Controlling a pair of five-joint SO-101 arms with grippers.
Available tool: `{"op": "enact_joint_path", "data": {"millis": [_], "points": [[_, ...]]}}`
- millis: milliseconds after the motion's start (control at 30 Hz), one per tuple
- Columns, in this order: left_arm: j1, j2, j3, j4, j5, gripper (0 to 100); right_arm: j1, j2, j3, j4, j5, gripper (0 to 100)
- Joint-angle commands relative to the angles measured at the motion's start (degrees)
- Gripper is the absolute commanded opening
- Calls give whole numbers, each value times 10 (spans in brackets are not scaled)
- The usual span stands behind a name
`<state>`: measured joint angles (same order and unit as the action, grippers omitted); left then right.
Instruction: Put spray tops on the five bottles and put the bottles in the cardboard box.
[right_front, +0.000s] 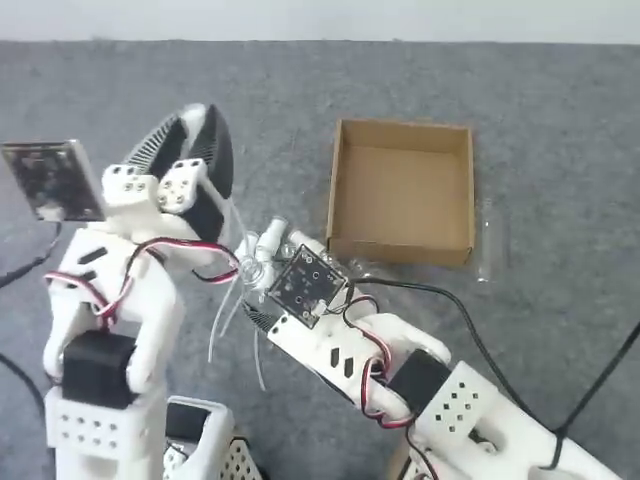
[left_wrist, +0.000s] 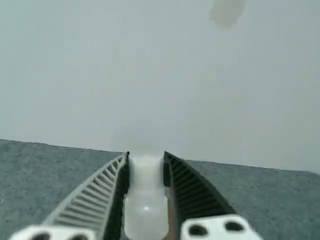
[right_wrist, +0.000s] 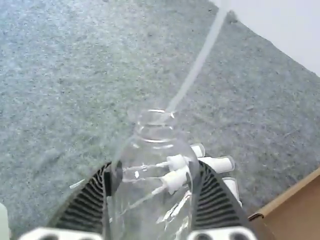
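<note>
My left gripper (left_wrist: 145, 155) is shut on a white spray top (left_wrist: 145, 200) and points toward the pale wall; from above it stands raised at the left (right_front: 200, 115). My right gripper (right_wrist: 155, 167) is shut on a clear bottle (right_wrist: 152, 150) with an open neck. A thin white tube (right_wrist: 200, 60) slants down from above to the rim of that neck. In the high view the right gripper (right_front: 268, 262) sits just left of the cardboard box (right_front: 400, 190), which looks empty. Another clear bottle (right_front: 487, 240) lies on the carpet right of the box.
Loose spray tops (right_wrist: 212, 164) lie on the grey carpet beyond the held bottle, and their tubes (right_front: 225, 315) trail toward the arms' bases. A box corner (right_wrist: 295, 210) shows beside them. Open carpet lies beyond the box.
</note>
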<state>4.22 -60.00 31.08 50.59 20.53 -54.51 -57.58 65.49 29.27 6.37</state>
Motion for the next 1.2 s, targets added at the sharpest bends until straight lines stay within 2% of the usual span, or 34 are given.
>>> {"op": "enact_joint_path", "data": {"millis": [0,167,367,500,600,800,967,1167], "points": [[4,0,0,12,-5,12,-4,-24,-9,15,-3,6],[4,-1,-4,84,-13,12,-1,-24,-9,43,-2,6],[4,-1,0,147,-77,12,3,-22,-9,-27,-9,6],[44,-1,0,171,-117,12,36,-19,-9,-79,-89,6],[74,-1,0,182,-133,12,50,-23,4,-103,-101,6],[78,-1,-1,207,-134,18,50,-24,26,-123,-101,6],[77,-1,-5,220,-134,107,51,-24,25,-123,-102,6],[73,4,-32,208,-150,127,50,-24,27,-123,-101,6]]}}
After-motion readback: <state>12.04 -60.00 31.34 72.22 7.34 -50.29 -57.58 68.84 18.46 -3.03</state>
